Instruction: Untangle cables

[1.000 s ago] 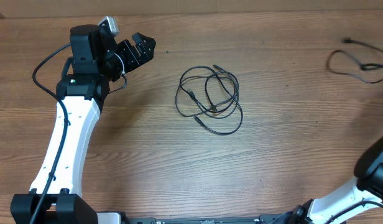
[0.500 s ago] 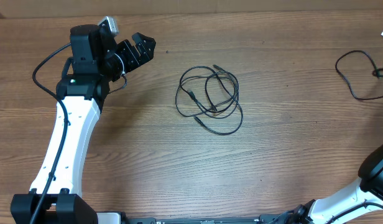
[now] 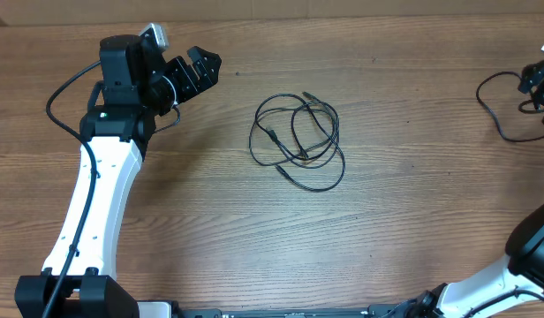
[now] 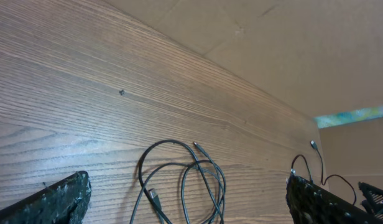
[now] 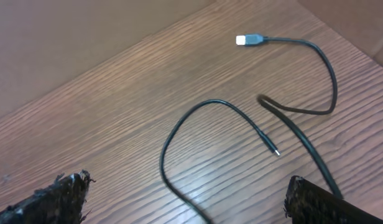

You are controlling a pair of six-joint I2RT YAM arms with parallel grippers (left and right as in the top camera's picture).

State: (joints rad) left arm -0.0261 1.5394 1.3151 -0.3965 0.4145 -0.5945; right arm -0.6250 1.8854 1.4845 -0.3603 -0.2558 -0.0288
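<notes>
Table (image 3: 413, 238), wood grain; tangled cables (image 3: 298, 141), thin black loops overlapping at mid-table, small plugs among the loops; left gripper (image 3: 204, 71), beyond and left of the tangle, well apart from it, fingers spread wide, grasping nothing; right gripper (image 3: 537, 81), far right corner, fingers spread wide, empty, above loose cables (image 5: 210, 102) lying flat, one ending in a silver plug (image 5: 249, 40)
</notes>
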